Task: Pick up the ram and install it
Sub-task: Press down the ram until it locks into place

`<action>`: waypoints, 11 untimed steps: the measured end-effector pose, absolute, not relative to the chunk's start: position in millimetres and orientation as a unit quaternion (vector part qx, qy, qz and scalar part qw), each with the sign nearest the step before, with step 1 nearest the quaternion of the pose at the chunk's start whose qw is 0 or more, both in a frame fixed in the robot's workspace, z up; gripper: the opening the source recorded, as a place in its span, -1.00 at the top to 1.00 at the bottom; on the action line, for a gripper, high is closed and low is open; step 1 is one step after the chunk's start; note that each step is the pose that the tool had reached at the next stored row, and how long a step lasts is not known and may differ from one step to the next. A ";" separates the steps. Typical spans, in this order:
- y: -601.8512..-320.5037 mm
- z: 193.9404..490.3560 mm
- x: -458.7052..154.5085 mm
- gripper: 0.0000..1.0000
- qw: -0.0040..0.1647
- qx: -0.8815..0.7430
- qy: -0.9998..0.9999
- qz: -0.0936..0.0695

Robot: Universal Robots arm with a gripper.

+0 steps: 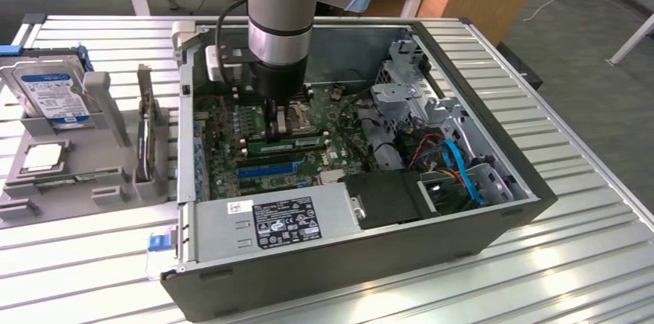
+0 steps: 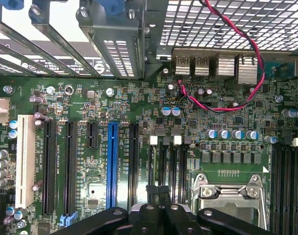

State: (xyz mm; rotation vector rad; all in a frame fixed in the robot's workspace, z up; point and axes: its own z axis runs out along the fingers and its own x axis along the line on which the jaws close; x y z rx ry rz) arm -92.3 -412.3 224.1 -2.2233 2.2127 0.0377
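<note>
A green ram (image 1: 287, 142) with black chips lies along the motherboard's memory slots (image 2: 171, 161), beside the CPU socket (image 1: 303, 115). My gripper (image 1: 275, 119) reaches down into the open computer case right behind that stick in the exterior view; whether it touches it cannot be told. In the wrist view the gripper (image 2: 158, 192) is shut, its black fingertips (image 2: 151, 190) pressed together over the slots with nothing seen between them. The CPU socket (image 2: 230, 193) with its metal frame is next to them. Another thin green stick (image 1: 61, 180) lies in the grey tray (image 1: 112, 186) at the exterior view's left.
The tray also holds a silver hard drive (image 1: 51, 90), a square processor chip (image 1: 41, 157) and an upright card (image 1: 146, 132). Inside the case are the power supply (image 1: 276, 220), drive cages (image 1: 409, 94) and blue cables (image 1: 465, 175). A red-black wire (image 2: 227, 105) loops near the rear ports.
</note>
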 end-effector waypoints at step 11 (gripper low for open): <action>-412.3 223.6 -92.3 0.80 0.002 -0.709 0.705 0.012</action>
